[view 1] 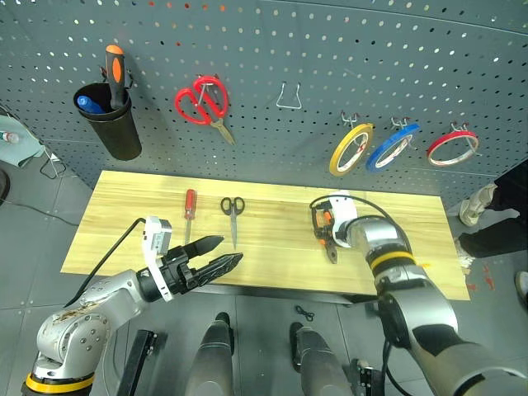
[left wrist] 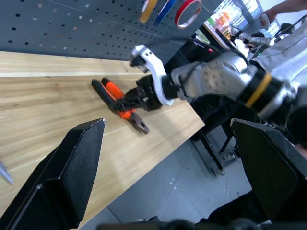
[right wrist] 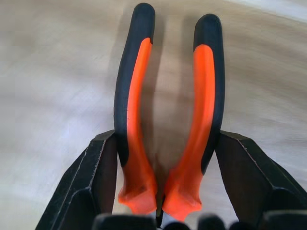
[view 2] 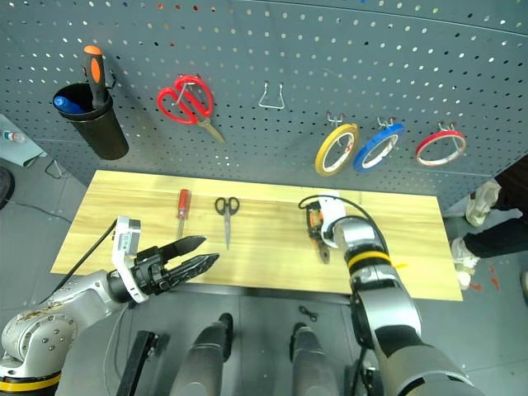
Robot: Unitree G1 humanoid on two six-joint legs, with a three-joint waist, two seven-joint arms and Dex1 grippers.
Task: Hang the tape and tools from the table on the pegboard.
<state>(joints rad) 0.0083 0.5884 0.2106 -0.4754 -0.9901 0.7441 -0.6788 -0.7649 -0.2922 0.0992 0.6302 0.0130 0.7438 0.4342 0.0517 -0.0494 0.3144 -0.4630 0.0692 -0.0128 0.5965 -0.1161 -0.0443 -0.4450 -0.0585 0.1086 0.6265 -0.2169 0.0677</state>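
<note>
the right gripper [right wrist: 160, 211] is down on the table [view 1: 272, 256] with its fingers [right wrist: 98, 182] either side of the pliers [right wrist: 165, 110], touching both handles and, i'd say, closed and clamped on them. the pliers' long axis runs straight along the fingers, handles pointing away from the wrist, so the squeeze goes across both handles. left gripper [view 1: 216, 254] hangs spread wide and empty over the near edge by the black scissors [view 1: 233, 211] and red screwdriver [view 1: 190, 204]; the yellow tape [view 1: 351, 148] is hanging on the pegboard [view 1: 313, 49], no readable labels.
</note>
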